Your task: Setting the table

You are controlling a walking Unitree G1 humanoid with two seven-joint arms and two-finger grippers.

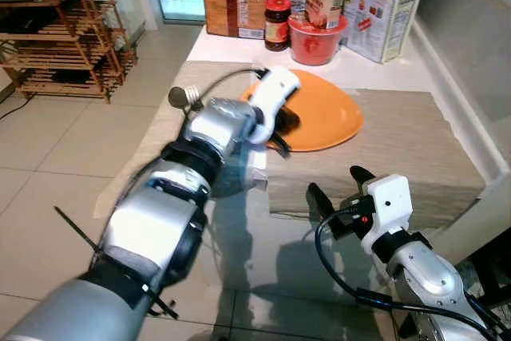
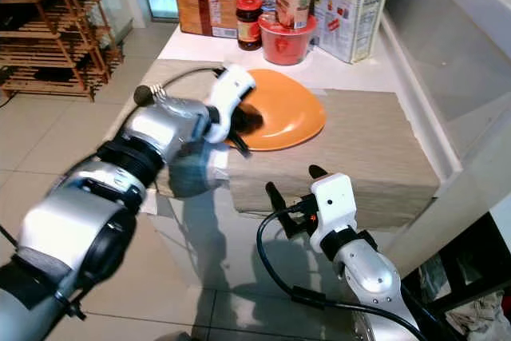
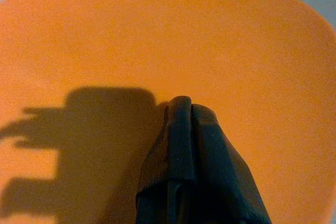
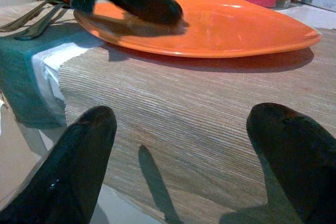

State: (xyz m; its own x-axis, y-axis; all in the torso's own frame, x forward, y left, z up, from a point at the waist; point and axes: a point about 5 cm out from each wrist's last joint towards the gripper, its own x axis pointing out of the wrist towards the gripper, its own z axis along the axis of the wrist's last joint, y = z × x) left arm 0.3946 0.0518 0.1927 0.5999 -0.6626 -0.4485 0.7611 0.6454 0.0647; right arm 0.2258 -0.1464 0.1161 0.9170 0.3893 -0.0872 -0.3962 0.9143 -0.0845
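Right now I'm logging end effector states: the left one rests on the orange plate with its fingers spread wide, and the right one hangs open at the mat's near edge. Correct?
Not quite. The left end effector is on the plate, but its fingers are pressed together, as the left wrist view shows. The right end effector is open at the mat's near edge, as you said.

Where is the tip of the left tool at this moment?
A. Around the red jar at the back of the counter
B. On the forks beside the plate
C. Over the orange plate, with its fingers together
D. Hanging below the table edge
C: the left tool reaches over the near part of the orange plate, and the left wrist view shows its fingers pressed together above the orange surface.
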